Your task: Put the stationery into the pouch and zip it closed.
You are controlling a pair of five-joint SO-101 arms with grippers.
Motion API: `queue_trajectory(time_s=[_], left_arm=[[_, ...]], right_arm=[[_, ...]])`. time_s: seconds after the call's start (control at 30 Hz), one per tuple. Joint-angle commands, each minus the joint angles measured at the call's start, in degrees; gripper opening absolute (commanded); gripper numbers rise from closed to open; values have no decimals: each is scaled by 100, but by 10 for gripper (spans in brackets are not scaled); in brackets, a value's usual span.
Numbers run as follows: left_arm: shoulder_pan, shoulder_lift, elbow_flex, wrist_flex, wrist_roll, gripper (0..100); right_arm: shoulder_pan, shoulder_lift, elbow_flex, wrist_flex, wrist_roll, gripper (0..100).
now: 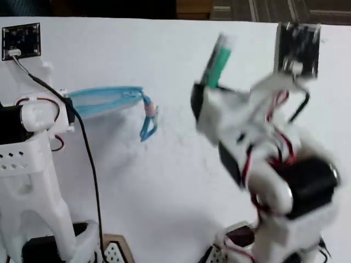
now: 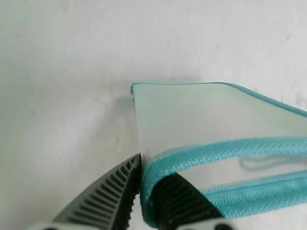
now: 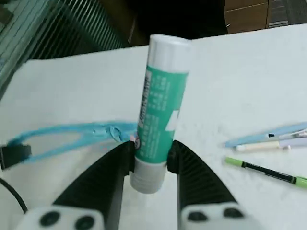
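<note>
Pinches glue stick [image 3: 160, 110] in right gripper [image 3: 149, 149] above white table [image 1: 164, 181]; clamps pouch [image 2: 192, 115] corner, at left, in left gripper [image 2: 141, 165]; dark room beyond far edge.

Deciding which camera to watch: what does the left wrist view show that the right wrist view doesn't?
Left wrist, not right: the left gripper pinching the pouch at its zip edge, seen close, by its clear corner. Right wrist, not left: the right gripper holding a glue stick, and pens lying on the table. Both: the pouch and the table.
</note>
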Motion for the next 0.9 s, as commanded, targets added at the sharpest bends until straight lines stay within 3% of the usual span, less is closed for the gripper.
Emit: queue_trajectory(time_s=[0.0, 0.13, 0.27, 0.37, 0.53, 0.7, 0.87], left_arm=[[-57, -180, -79, -105, -44, 22], [-57, -180, -79, -88, -44, 22], [-57, -180, -79, -105, -44, 22], [-57, -180, -70, -97, -44, 22], [-57, -180, -70, -88, -44, 22], [-57, -180, -70, -79, -18, 22], [-57, -180, -70, -79, -18, 22]], right_arm=[[-84, -1200, 1591, 84, 501, 17], [-171, -2422, 3244, -391, 958, 17], [-1007, -3363, 4800, -1604, 1292, 17], [-1684, -3714, 5969, -3020, 1319, 17], [-1710, -3697, 7218, -6316, 1327, 17], [-1464, -2695, 7095, -8453, 1785, 16], [-1560, -1209, 5881, -9200, 1785, 16]])
